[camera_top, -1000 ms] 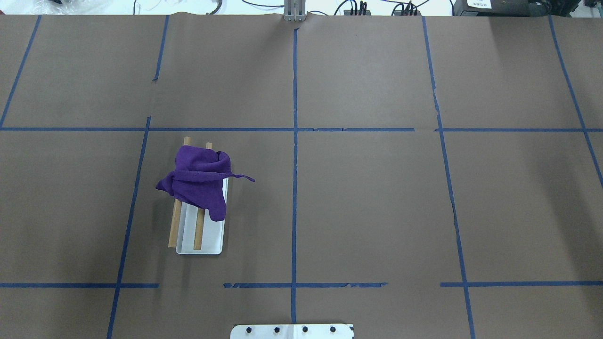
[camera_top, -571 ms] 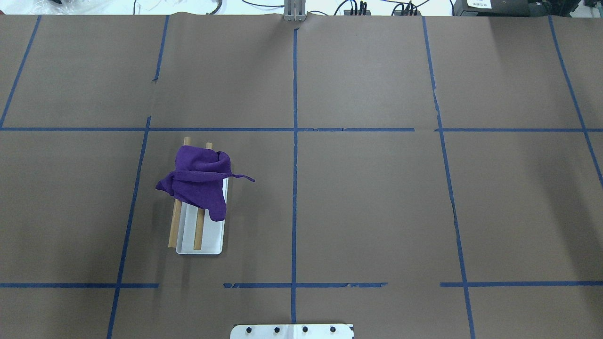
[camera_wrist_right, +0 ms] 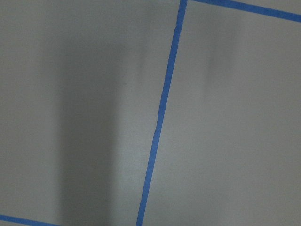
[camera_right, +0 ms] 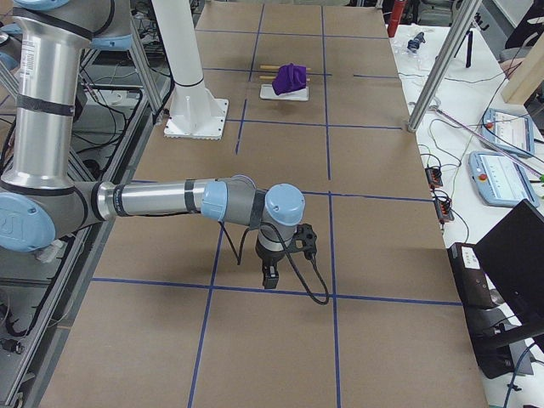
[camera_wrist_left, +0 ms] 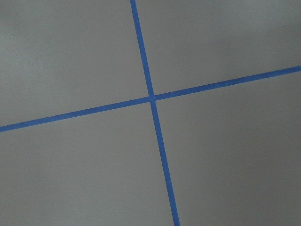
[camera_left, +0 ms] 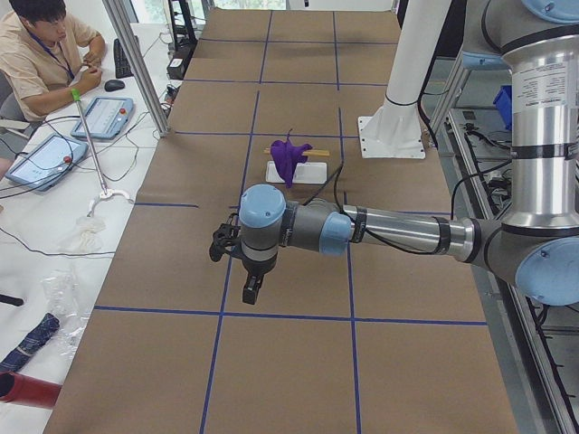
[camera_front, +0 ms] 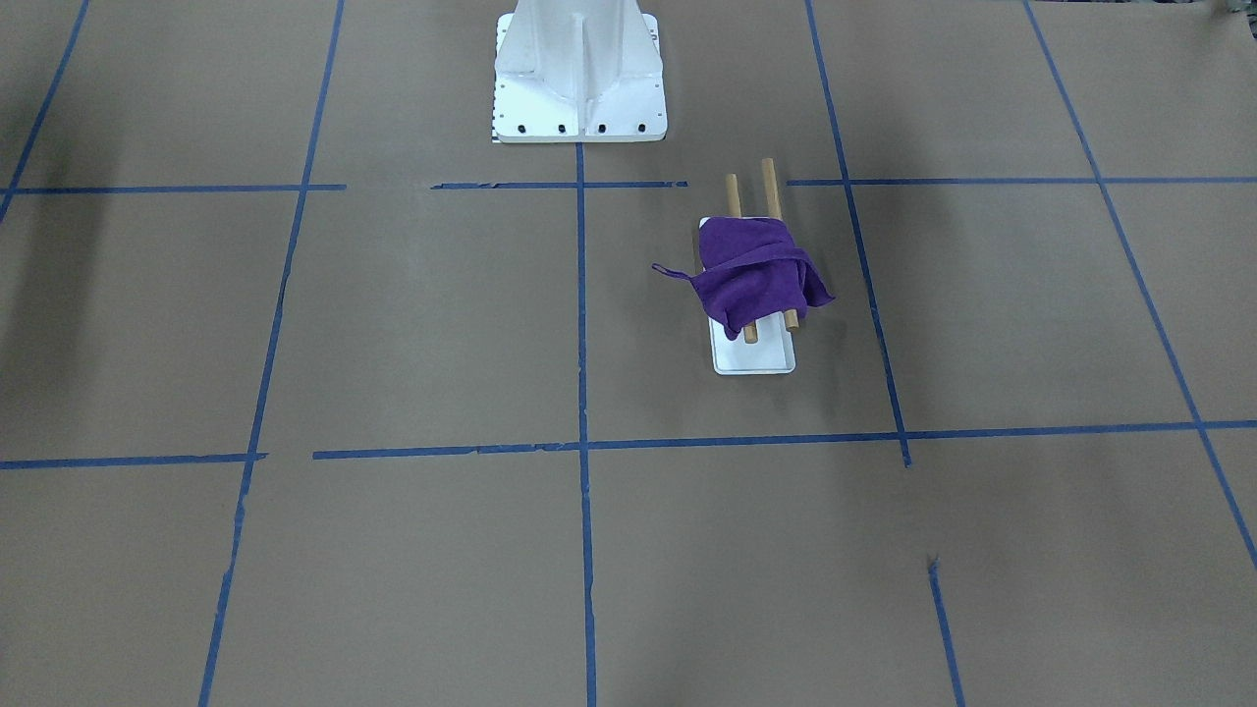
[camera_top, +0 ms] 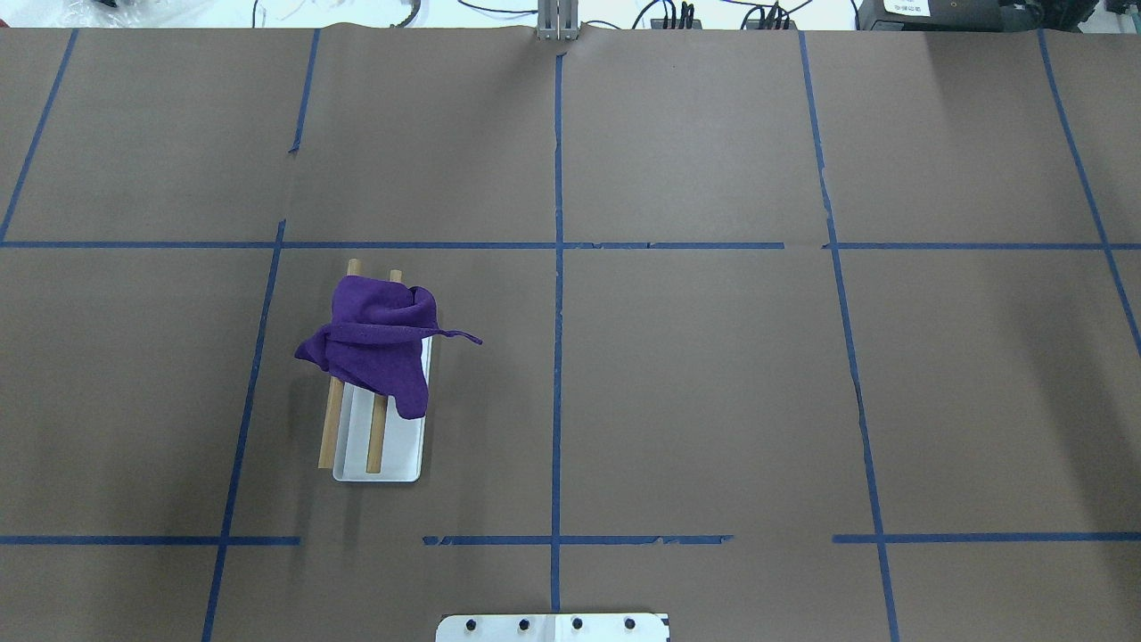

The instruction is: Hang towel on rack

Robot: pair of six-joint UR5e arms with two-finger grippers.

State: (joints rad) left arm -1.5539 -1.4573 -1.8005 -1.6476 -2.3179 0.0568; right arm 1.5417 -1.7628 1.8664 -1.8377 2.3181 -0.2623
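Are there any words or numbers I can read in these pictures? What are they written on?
Nothing here can be read.
The sticker on the left arm: print too small to read.
The white label on the black box past the table's far edge: too blurred to read.
The towel, the rack and the table paper: no writing shows.

Silver arms (camera_left: pixel 407 233), pale-blue joint caps (camera_left: pixel 262 206)

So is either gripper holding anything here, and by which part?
Nothing is held: the deep-purple soft towel lies draped over the wooden two-rod rack, far from the left gripper and right gripper.
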